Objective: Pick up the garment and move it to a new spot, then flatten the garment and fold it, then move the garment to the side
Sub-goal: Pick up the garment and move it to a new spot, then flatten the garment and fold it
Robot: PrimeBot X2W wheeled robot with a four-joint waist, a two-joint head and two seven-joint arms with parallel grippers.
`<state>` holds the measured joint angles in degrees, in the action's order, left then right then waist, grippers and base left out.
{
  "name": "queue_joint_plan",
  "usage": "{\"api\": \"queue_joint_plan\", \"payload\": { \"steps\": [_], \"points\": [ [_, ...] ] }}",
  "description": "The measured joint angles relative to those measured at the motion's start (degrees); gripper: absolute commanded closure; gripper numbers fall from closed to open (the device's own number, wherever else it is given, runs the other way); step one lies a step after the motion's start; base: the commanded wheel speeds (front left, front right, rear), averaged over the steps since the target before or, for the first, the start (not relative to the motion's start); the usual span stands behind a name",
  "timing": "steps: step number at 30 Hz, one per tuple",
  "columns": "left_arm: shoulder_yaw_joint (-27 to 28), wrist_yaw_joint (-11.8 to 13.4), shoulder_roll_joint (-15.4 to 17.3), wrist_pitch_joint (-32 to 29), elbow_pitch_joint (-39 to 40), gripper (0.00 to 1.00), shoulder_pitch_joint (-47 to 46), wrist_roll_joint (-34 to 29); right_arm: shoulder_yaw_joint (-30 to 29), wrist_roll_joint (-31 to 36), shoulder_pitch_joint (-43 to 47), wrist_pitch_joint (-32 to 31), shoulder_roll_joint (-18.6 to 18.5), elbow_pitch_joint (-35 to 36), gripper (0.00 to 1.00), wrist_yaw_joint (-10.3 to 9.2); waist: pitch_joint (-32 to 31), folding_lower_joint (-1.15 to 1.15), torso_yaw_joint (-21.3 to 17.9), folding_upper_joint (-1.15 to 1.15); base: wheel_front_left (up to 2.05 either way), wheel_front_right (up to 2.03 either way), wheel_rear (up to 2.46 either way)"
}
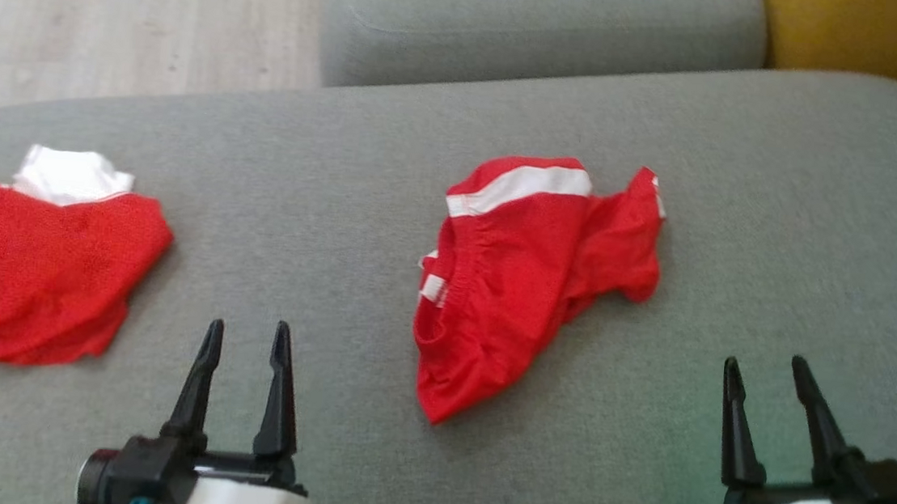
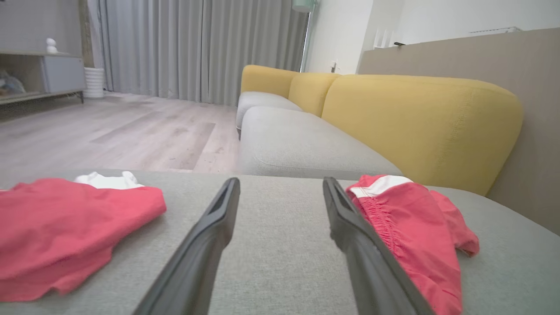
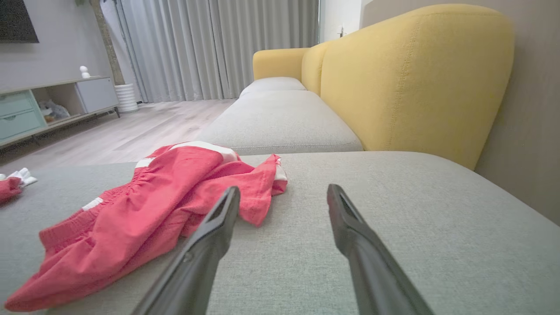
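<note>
my left pincer (image 1: 248, 324) and right pincer (image 1: 764, 361) gape wide, empty; grabbing the crumpled red shorts (image 1: 527, 283) ahead, i could pinch bunched layers together.

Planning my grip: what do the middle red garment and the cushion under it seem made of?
The red garment looks like thin matte synthetic knit: soft creases, gathered elastic waistband. The seat cushion looks like grey woven upholstery, matte, with a fine visible weave.

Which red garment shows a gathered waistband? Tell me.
The red shorts with the white stripe, mid-cushion; the red garment at left shows no waistband.
</note>
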<state>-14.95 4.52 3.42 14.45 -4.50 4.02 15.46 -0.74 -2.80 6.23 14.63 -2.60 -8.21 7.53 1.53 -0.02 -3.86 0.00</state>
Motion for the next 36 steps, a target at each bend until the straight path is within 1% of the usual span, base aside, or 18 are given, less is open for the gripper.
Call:
{"api": "queue_joint_plan", "payload": {
  "steps": [6,11,14,25,36],
  "points": [
    [0.5,0.2,-0.1,0.0,1.9,0.0,2.6,-3.1,3.6,-2.4,1.6,0.0,-0.1,1.2,0.0,0.0,-1.2,0.01,1.7,0.0,0.0,0.0,0.0],
    [0.8,3.4,-0.2,0.0,2.8,0.0,4.9,-3.3,6.2,-3.2,2.4,0.0,-1.4,1.4,0.0,0.0,-1.8,0.01,2.5,0.0,0.0,0.0,0.0],
    [0.8,4.1,-0.2,0.0,2.9,0.0,5.7,-3.4,6.4,-3.2,2.8,0.0,-1.6,1.4,0.0,0.0,-2.0,0.01,2.9,0.0,0.0,0.0,0.0],
    [0.7,3.7,-0.2,0.0,2.1,0.0,6.8,-3.4,6.5,-3.2,2.8,0.0,-1.6,1.6,0.0,0.0,-2.5,0.02,3.8,0.0,0.0,0.0,0.0],
    [0.7,3.6,-0.2,0.0,1.6,0.0,7.1,-4.3,6.4,-3.3,2.8,0.0,-1.6,1.8,0.0,0.0,-2.0,0.02,4.0,0.0,0.0,0.0,0.0]
  ]
}}
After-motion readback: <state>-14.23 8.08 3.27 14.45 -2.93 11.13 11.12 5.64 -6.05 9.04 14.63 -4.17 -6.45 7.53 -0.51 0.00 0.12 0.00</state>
